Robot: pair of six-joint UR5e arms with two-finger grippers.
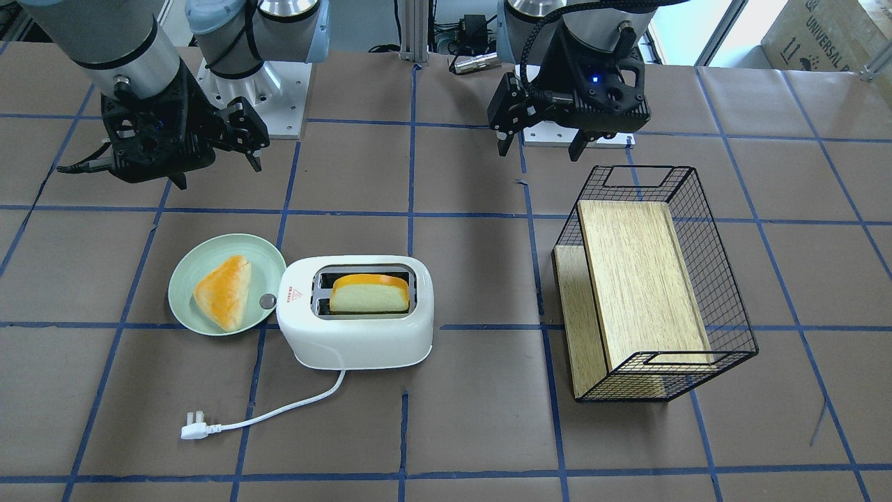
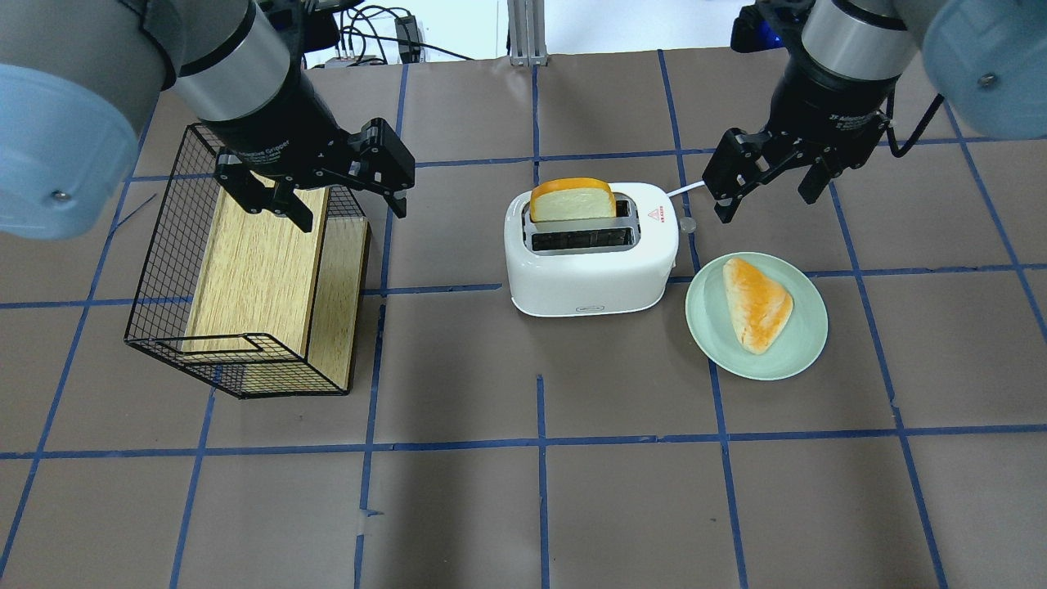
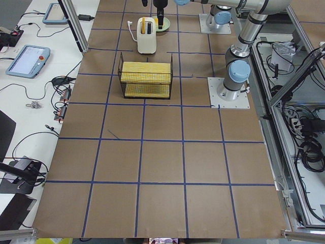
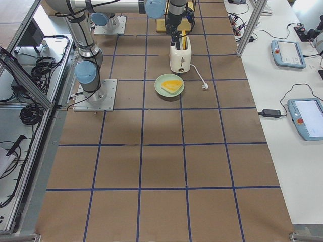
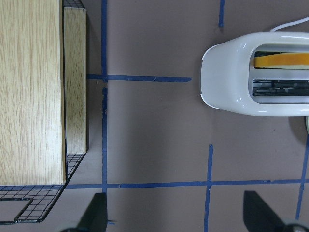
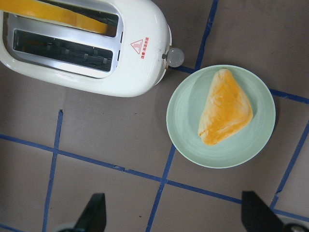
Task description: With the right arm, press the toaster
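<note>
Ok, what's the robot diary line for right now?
stage: before press | right gripper: open, hovering beside toaster | toaster: untouched, slice sticking up | left gripper: open, near basket

Toaster [image 1: 355, 341], beyond the fingers of the right gripper [image 1: 219, 176]: white plastic shell, smooth and glossy; slots lined with dull grey metal.
Knob [image 6: 175, 56]: cloudy, translucent grey plastic.
Cord [image 1: 279, 411]: smooth white plastic.
Plate [image 2: 712, 335], beyond the same fingers: pale green, smooth, satin sheen.
Basket [image 1: 704, 209], by the fingers of the left gripper [image 1: 539, 155]: thin black wire mesh, matt.
Boards [image 1: 641, 279] inside it: light wood grain, unpolished.
Table [image 1: 453, 432]: matt brown paper-like cover, blue tape lines.
Both grippers: matt black plastic.
</note>
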